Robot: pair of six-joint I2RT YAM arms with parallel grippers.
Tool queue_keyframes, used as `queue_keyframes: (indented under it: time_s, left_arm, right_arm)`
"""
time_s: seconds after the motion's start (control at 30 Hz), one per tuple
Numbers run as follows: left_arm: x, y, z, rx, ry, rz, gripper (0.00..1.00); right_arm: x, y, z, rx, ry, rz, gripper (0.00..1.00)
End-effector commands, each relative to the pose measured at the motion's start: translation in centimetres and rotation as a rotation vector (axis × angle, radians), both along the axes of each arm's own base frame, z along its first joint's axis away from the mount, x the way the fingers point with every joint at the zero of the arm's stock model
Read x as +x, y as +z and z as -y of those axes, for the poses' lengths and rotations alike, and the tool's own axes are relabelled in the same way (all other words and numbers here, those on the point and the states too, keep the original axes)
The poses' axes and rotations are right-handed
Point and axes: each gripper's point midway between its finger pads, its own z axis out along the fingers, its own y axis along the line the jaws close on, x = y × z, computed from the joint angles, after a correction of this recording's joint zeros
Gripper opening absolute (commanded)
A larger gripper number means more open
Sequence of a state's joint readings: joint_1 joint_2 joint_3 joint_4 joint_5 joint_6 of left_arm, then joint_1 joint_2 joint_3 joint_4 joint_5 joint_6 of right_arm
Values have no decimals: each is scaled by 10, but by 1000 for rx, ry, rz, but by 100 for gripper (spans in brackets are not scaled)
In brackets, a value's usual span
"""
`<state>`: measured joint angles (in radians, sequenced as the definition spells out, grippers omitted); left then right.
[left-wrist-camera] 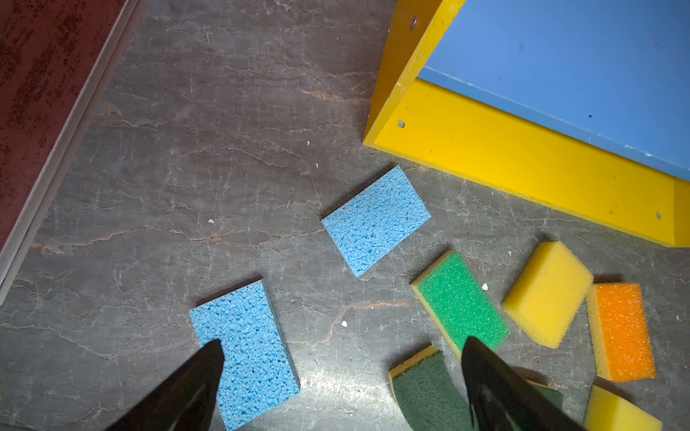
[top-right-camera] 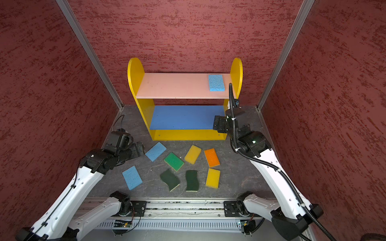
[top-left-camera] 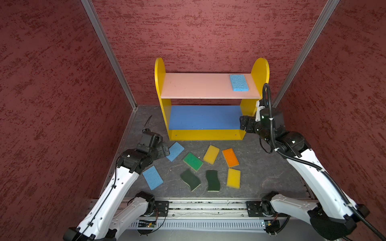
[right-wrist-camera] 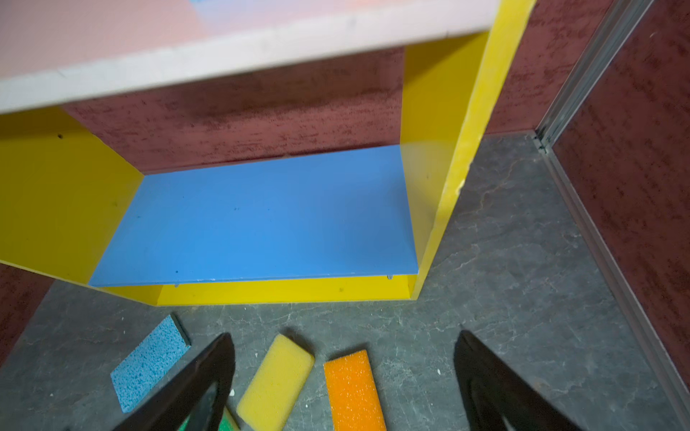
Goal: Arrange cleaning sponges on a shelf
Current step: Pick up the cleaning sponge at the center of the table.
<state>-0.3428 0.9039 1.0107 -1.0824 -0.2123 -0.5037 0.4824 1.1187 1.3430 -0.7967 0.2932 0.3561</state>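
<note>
Left tool (top-left-camera: 165, 150) beside porous blue sponge (top-left-camera: 175, 151)

1. The right gripper (right-wrist-camera: 343, 334) had its two black fingers (right-wrist-camera: 209, 373) spread wide and empty, above the grey floor (right-wrist-camera: 504, 261).
2. The shelf (right-wrist-camera: 440, 149) stood ahead; the pink top board (right-wrist-camera: 224, 56) was nearest and blurred; the blue middle board (right-wrist-camera: 261, 216) lay below it; the yellow bottom board (right-wrist-camera: 283, 291) showed as a strip under the blue board's front edge.
3. A yellow sponge (right-wrist-camera: 274, 384) and an orange sponge (right-wrist-camera: 353, 392) lay side by side, apart, between the fingers; a light blue sponge (right-wrist-camera: 149, 369) lay outside one finger.
4. A green sponge (right-wrist-camera: 225, 426) showed only as a sliver.
5. A maroon wall (right-wrist-camera: 242, 112) stood behind the shelf.
</note>
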Motion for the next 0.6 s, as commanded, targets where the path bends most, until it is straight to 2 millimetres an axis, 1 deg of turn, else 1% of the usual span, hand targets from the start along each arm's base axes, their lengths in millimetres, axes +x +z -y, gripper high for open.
queue_keyframes:
  time_s: [0.0,0.13,0.23,0.33,0.47,0.57]
  left_arm:
    - [-3,-5,2,1,-8,-36,99]
    - [-5,-18,8,-6,-24,-83,99]
    - [-8,-27,13,-12,-32,-106,99]
    - [-9,-32,18,-20,-42,-119,99]
    - [-11,-39,26,-27,-65,-139,99]
    - [-12,-44,29,-26,-67,-152,99]
  right_arm:
    - [-8,-16,-6,60,17,-28,92]
    - [-17,-52,-8,87,27,-81,93]
    - [-25,-79,-5,91,18,-120,92]
    - [-33,-101,-7,97,36,-165,92]
    - [-38,-122,-8,105,35,-209,92]
    - [-42,-143,-10,110,41,-252,92]
